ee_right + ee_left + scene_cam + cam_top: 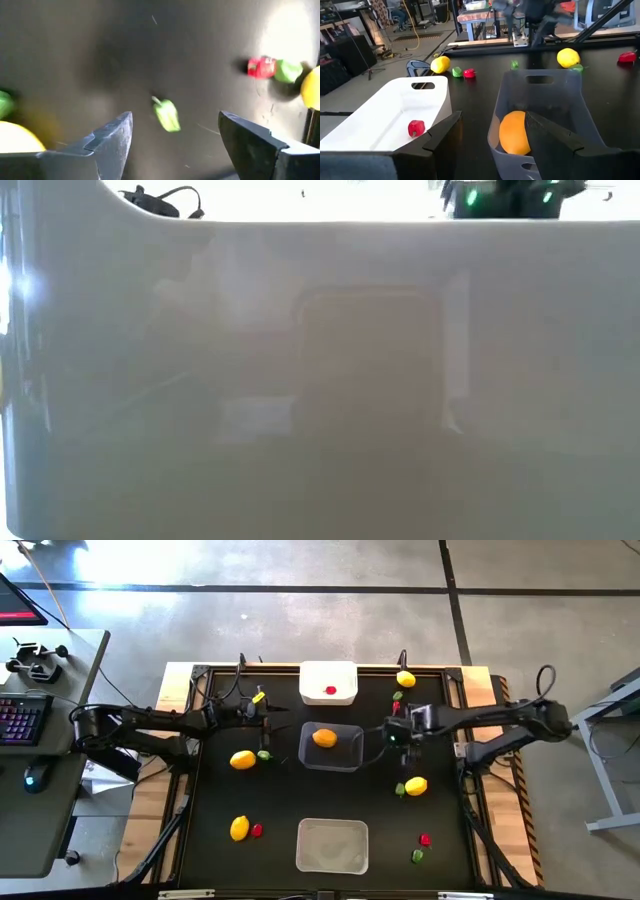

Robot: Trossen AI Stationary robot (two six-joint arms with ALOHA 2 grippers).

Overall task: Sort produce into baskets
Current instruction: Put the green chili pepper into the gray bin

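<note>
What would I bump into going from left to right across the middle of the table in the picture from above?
Left gripper → yellow-orange oval lemon → small green leafy piece → clear dark tray holding an orange oval fruit → right gripper → another yellow lemon with a green piece beside it.

white basket (328, 683): red pepper (331, 691) | grey basket (331, 747): orange oval (324, 738) | clear basket (332, 845): seemingly empty

Robotics lab or workshop: bare grey concrete floor (300, 630), black-topped wooden test table (215, 870), side desk with backlit purple keyboard (22, 720), cluttered workbenches (485, 22) behind.
</note>
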